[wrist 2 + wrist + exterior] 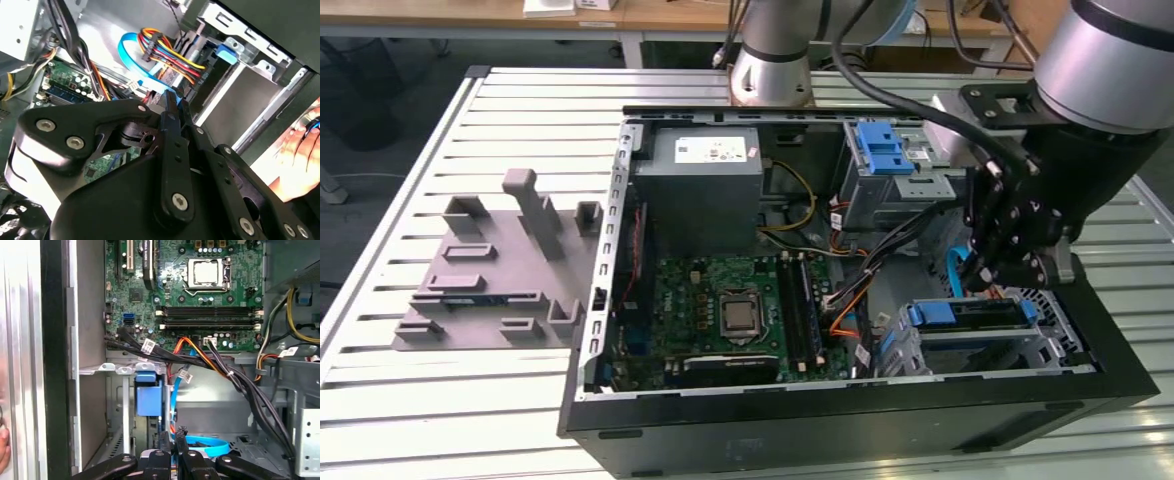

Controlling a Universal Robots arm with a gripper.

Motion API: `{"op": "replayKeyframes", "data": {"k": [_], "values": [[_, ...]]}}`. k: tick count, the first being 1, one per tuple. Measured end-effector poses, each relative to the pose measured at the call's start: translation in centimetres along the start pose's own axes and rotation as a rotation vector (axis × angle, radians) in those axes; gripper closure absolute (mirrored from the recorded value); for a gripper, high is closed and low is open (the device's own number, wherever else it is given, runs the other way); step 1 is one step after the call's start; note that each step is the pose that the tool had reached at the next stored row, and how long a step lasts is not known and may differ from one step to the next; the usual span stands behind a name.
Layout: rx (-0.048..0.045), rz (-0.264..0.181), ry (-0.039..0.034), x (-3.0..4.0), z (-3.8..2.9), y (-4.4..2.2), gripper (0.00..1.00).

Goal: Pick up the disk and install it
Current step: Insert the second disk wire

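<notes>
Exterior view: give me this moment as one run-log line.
gripper: shut, holding nothing, over case | disk: sits in drive cage, apart from gripper | hand: beside case

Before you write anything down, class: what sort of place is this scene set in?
Probably a robotics lab or test workshop. An open black desktop computer case lies on a slatted white metal table, a silver robot arm reaches into it, and wooden desks stand behind.

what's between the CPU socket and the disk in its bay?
In the exterior view: the memory slots, then a bundle of black and orange cables, lie between the CPU socket and the disk.
</notes>
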State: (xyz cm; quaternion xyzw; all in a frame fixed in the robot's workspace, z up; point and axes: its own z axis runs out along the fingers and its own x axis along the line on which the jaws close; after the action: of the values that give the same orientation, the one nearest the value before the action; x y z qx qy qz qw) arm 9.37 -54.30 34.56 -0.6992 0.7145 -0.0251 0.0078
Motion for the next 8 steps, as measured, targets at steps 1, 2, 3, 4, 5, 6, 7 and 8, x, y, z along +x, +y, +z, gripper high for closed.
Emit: {"op": "replayKeyframes", "data": {"k": [1, 2, 3, 4, 5, 6, 7, 8], "values": [[0.0008, 0.0, -0.0007, 0.17, 0.06, 0.02, 0.84], [0.0012, 0.0, -0.001, 0.23, 0.09, 0.03, 0.84], [0.0012, 0.0, -0.001, 0.23, 0.09, 0.04, 0.84], [0.0013, 0.0, -0.001, 0.23, 0.1, 0.03, 0.84], [0.0013, 0.0, -0.0013, 0.25, 0.11, 0.04, 0.84], [0.0012, 0.0, -0.0075, 0.31, 0.12, 0.04, 0.84], [0.001, 0.001, -0.025, 0.36, 0.13, 0.05, 0.84], [0.0005, 0.002, -0.0444, 0.42, 0.13, 0.06, 0.84]]}}
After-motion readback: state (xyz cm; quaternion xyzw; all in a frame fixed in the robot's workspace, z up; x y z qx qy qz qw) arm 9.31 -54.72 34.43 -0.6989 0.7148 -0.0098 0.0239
